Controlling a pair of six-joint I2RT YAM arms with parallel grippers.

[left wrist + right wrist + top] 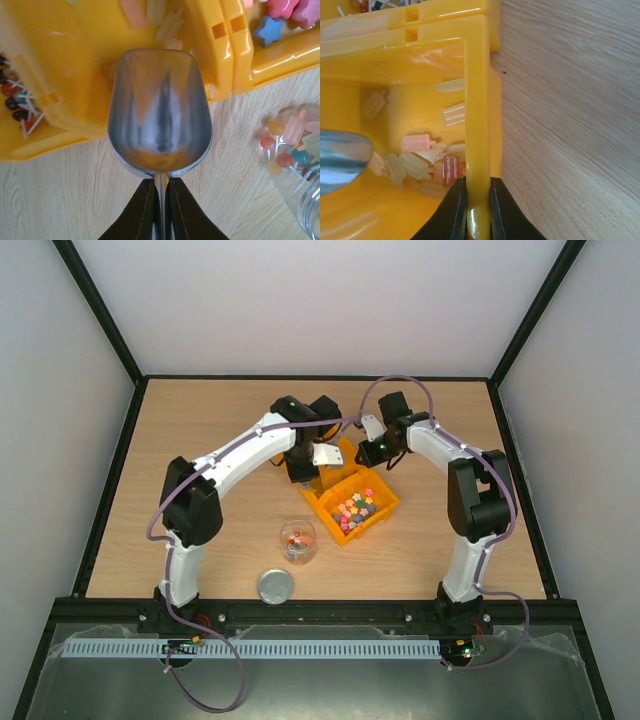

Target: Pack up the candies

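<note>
- Left claw (160,184): fingers pressed together on the thin handle of a metal scoop (160,107). I see it firmly pinched.
- The scoop bowl shows bare metal with a yellow reflection. Its mouth points into the middle one of the yellow bins (220,60), over that bin's near edge.
- Right claw (479,186): clamped on the side wall of that middle bin (477,100), one finger inside and one outside.
- The candies (16,102) are tiny red and dark balls on white sticks. They are heaped in the bin at the left of the left wrist view, beside the scoop and not touching it.
- A few more of the same kind sit inside the clear jar (298,540), mixed with pale pieces.
- The middle bin holds pale popsicle-shaped pieces (415,144) bunched against the gripped wall, and the scoop tip is near them.
- The bin on the other side holds star-shaped pieces (270,29), blue and pink.
- The jar stands on the table (200,420) just in front of the bins. The round lid (275,586) lies flat nearer the arm bases, close to the jar but apart from it.
</note>
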